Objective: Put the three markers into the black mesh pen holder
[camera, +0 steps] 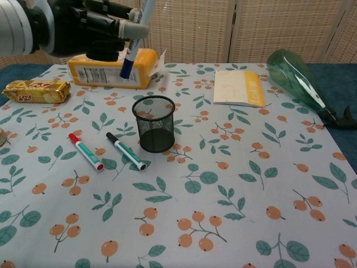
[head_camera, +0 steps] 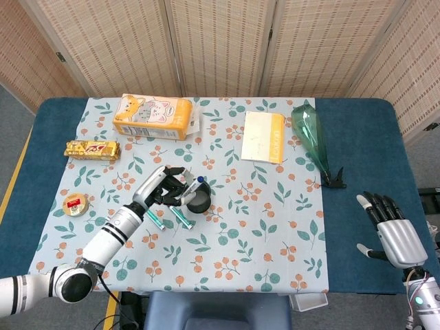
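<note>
Table point(head_camera: 357, 137): dark blue top, most of it under a pale cloth point(camera: 240, 184) printed with leaves and orange berries.
Screen point(head_camera: 220, 41): woven folding panels standing behind the table.
Left arm point(head_camera: 103, 237): reaches in from the near left corner toward the middle of the cloth.
Left hand point(head_camera: 159, 187): raised above the cloth just left of the holder, fingers closed around the blue-capped marker.
Right hand point(head_camera: 392, 230): off the cloth by the table's right edge, fingers apart, nothing in it; seen only from the head camera.
Tissue pack point(camera: 111, 67): orange, with cat faces, lying at the far left of the cloth.
Green bottle point(camera: 295, 78): on its side at the far right, neck pointing toward the near edge.
Notepad point(camera: 240, 87): cream with a yellow edge, flat between the tissue pack and the bottle.
Snack bar point(camera: 34, 91): gold wrapper, near the left edge.
Black mesh pen holder point(camera: 154, 123): upright near the middle of the cloth, no marker visible inside it.
Round tin point(head_camera: 74, 204): small, with a red label, near the left edge.
Blue-capped marker point(camera: 134, 42): in the left hand, tilted steeply, cap end down, above and left of the holder.
Black-capped marker point(camera: 126, 151): flat on the cloth just left of the holder.
Red-capped marker point(camera: 86, 151): flat on the cloth, left of the black-capped one and roughly parallel to it.
</note>
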